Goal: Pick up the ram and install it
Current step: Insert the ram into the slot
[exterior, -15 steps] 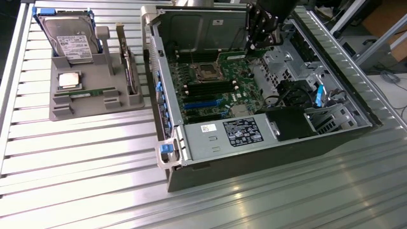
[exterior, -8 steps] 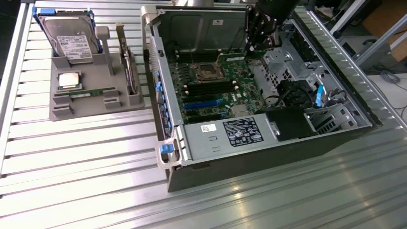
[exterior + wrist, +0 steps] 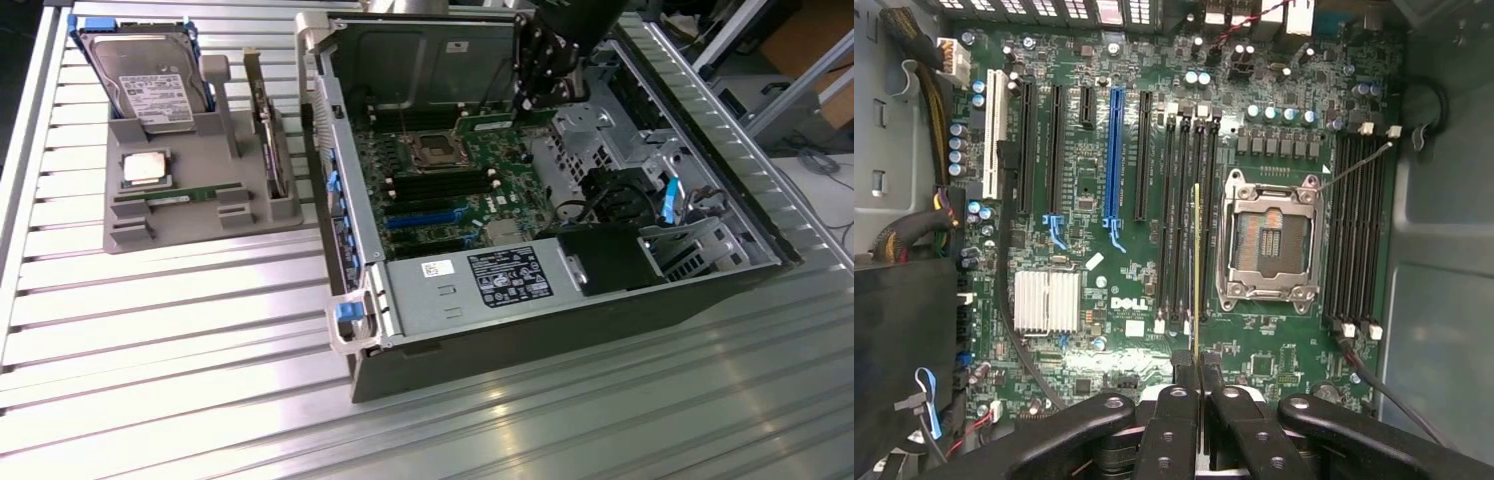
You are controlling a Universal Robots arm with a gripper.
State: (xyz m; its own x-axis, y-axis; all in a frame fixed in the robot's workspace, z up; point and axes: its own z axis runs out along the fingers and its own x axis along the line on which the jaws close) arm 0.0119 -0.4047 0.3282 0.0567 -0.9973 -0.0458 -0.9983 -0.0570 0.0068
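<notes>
**Operator:** I have the gripper (image 3: 1197, 385) clamped on the ram (image 3: 1196, 270). From the wrist camera I see the stick edge-on, a thin yellow-green line running out from between the fingers over the motherboard (image 3: 1094, 290).

**Observer:** Where does it sit against the slots?

**Operator:** Its long axis runs parallel to the black memory slots (image 3: 1186, 215) just beside the empty processor socket (image 3: 1271, 240). The edge lines up over that bank, between two of the middle slots as I read it, though I can't tell which one it is truly above, or how high it hangs.

**Observer:** And from outside?

**Operator:** In the exterior view the arm (image 3: 561, 50) reaches down into the open computer case (image 3: 534, 330) near the back wall. The grey parts tray (image 3: 200, 215) sits well apart on the exterior view's left, with the hard drive (image 3: 144, 70) and processor chip (image 3: 144, 168) in it.
</notes>
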